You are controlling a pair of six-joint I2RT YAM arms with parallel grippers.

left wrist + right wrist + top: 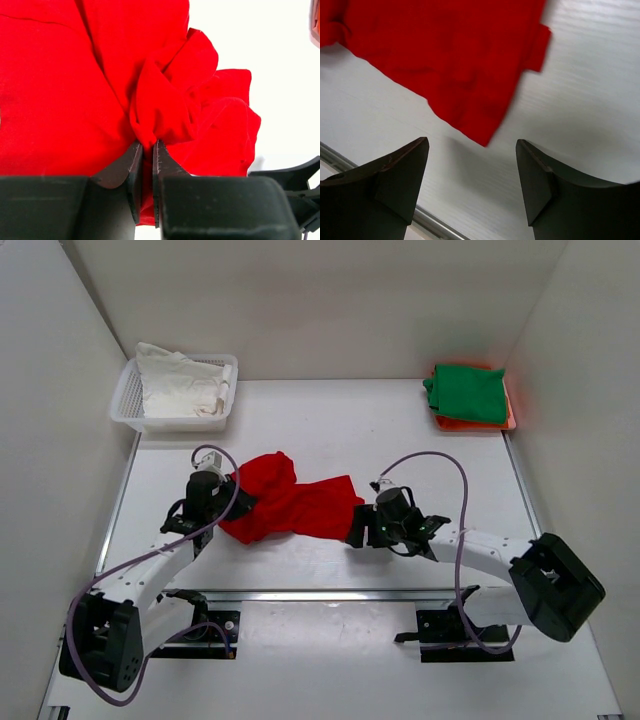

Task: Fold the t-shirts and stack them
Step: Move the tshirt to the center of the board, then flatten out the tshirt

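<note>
The red t-shirt [295,502] lies crumpled in a long bunch on the white table between my two arms. My left gripper [243,502] is at its left end and is shut on a pinched fold of the red t-shirt [75,100], the cloth squeezed between the fingers of this gripper [148,145]. My right gripper [358,525] is open and empty just off the shirt's right end; a corner of the red t-shirt [445,60] lies in front of this gripper's tips [471,142], not touching them. The folded green t-shirt [467,392] rests on the orange t-shirt [470,425] at the back right.
A white mesh basket [125,405] holding white cloth [180,385] stands at the back left. A metal rail [330,595] runs along the table's near edge and shows in the right wrist view [435,222]. White walls enclose the table on three sides.
</note>
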